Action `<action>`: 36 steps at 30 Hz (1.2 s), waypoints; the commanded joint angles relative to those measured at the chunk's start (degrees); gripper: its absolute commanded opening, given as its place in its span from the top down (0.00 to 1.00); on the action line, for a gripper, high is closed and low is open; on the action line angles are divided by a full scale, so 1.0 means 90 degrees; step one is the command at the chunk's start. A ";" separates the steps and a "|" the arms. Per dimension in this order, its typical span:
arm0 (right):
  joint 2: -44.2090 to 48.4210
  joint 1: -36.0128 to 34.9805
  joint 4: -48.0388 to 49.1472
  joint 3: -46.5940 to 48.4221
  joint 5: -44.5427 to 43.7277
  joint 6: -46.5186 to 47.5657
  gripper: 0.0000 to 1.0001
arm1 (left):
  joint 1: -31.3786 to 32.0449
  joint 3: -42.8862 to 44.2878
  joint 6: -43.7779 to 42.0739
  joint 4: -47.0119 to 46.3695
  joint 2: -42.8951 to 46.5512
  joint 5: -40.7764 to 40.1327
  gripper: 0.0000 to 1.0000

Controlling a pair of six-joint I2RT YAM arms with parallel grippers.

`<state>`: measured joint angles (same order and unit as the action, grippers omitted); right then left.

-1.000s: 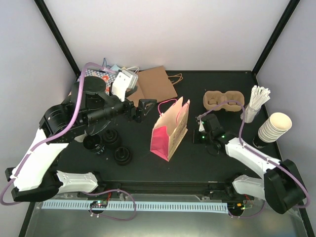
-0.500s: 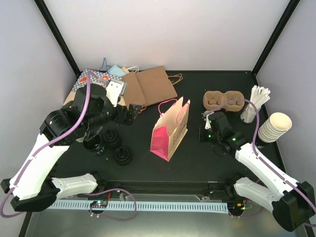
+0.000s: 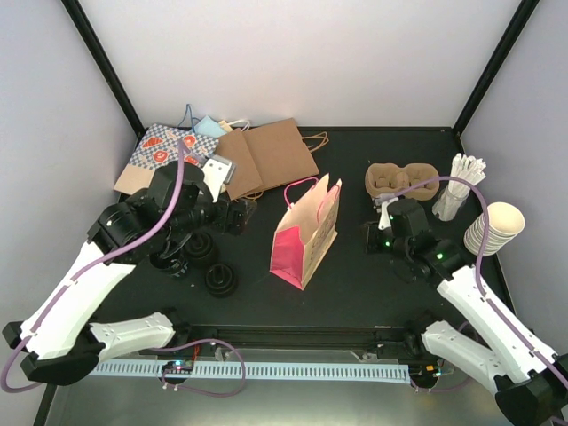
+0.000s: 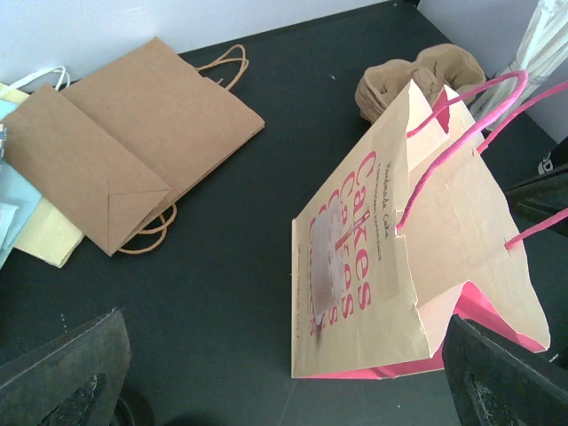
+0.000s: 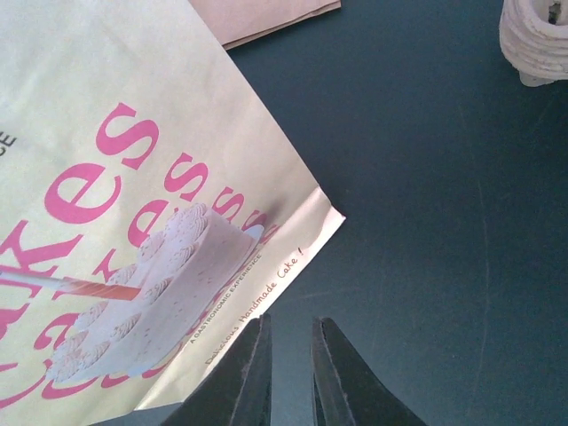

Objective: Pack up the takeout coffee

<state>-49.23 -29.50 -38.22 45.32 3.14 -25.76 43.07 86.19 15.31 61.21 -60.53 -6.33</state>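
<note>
So, top view: black cup lids sit clustered on the desk's (image 3: 355, 293) left part, partly under the left arm (image 3: 80, 284). A pink-and-tan paper bag (image 3: 306, 235) stands upright mid-desk. The left hand (image 3: 241, 213) hangs between the lids and the bag. The right hand (image 3: 373, 238) is just right of the bag.

Left wrist view: left fingers (image 4: 62, 373) spread wide, empty, facing the bag. A flat brown bag (image 4: 133, 133) lies toward the far-left corner.

Right wrist view: right fingers (image 5: 244, 373) almost pressed together, thin slit, pinching nothing, beside the bag's bottom corner.
</note>
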 commanded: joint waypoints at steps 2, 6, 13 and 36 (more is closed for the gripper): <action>0.0247 0.0016 -0.0417 0.0216 -0.0246 0.0038 0.84 | -0.0094 -0.0028 0.0197 -0.0045 0.0350 -0.0302 0.01; 0.0412 0.0016 -0.0755 0.0306 -0.0443 -0.0003 0.84 | -0.0315 -0.0157 0.0635 0.0477 0.0322 -0.0717 0.02; 0.0792 0.0015 -0.0676 0.0028 -0.0003 -0.0287 0.84 | -0.0833 -0.1318 0.0935 0.0137 0.0693 -0.0306 0.07; -0.0823 0.0016 0.1989 -0.1272 0.0961 -0.1529 0.95 | -0.0914 -0.3791 0.1714 -0.2991 -0.1359 0.1568 0.98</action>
<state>-53.84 -29.50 -28.60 35.16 10.52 -36.64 34.87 56.31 27.55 43.44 -69.54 0.62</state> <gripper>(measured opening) 0.067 0.022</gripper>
